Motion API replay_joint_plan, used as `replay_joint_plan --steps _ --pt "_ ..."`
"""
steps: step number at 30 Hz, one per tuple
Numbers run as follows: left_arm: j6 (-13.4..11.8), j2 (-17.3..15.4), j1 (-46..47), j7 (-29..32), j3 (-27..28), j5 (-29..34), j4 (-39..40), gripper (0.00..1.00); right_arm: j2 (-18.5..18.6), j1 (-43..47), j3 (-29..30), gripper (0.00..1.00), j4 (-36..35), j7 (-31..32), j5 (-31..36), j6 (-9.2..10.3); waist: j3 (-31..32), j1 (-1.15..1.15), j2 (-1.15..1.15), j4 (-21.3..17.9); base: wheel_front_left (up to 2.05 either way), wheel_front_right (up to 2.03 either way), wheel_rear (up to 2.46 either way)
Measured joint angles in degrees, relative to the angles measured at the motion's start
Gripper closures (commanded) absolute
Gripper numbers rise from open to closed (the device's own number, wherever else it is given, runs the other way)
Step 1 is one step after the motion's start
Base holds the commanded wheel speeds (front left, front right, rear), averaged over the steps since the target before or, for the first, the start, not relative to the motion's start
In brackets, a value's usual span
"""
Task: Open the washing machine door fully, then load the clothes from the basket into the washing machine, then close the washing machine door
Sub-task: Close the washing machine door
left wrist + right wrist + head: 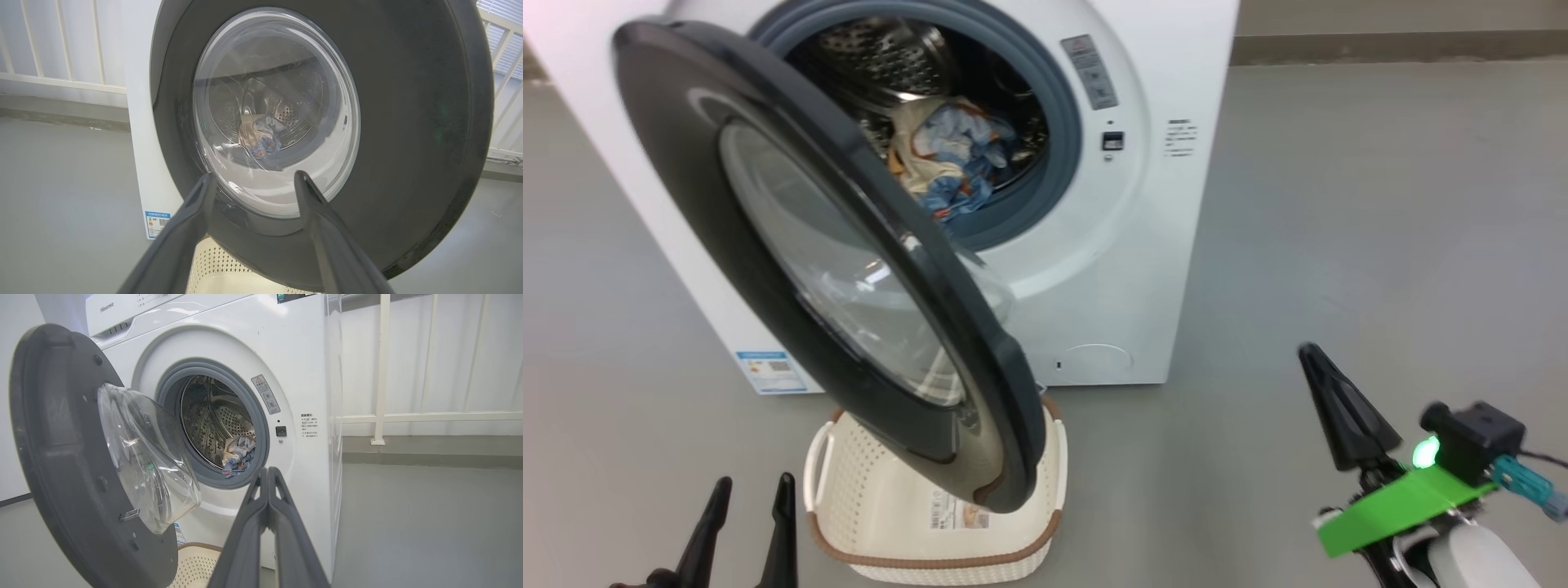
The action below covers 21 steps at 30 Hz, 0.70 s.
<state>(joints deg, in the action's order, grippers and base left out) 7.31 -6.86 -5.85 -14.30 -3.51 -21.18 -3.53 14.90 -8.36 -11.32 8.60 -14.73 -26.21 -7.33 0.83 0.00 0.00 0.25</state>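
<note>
Left gripper [753,483]: low at near left, fingers [783,523] spread wide apart, gripping nothing, touching nothing. Aims at the outer face of the washing machine door [849,269] in the left wrist view, tips short of it.

Just right of that gripper, the basket [866,498]: sits on the floor at the near side of the washing machine [1143,245], brown rim, label sticker [953,516] on its bottom showing. Lies partly under the door's lower edge in the head view.

Door: hinged on the left, swung out toward the near left, partly open. Glossy black rim, clear bowl bulging toward the drum [890,57].

The clothes [956,155]: inside the drum, bunched low at the front, blue and cream, just behind the grey gasket [1058,106].

Machine front: blue sticker [772,371] at low left, round flap [1097,359] at low right, latch and warning labels right of the opening.

Right gripper [1313,357]: near right, well apart from machine and basket, fingers pressed flat together, clamping nothing, up in the air over the floor. Green bracket [1396,506] and lit green light [1425,452] at its wrist.

Surface: plain grey floor [1380,204], smooth, faintly glossy.

Room: dark skirting strip [1380,47] along the floor's far edge, white railing [382,375] and pale wall at far right behind the machine.
</note>
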Motion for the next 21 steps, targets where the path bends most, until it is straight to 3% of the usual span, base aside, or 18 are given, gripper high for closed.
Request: replay_joint_plan --steps 21 --pt "0.0 -0.3 0.2 0.0 -3.5 -0.4 -2.0 0.0 -0.9 -8.6 -9.5 1.0 -14.5 0.0 -0.7 0.0 1.1 0.0 0.0 10.4 0.0 0.0 0.0"
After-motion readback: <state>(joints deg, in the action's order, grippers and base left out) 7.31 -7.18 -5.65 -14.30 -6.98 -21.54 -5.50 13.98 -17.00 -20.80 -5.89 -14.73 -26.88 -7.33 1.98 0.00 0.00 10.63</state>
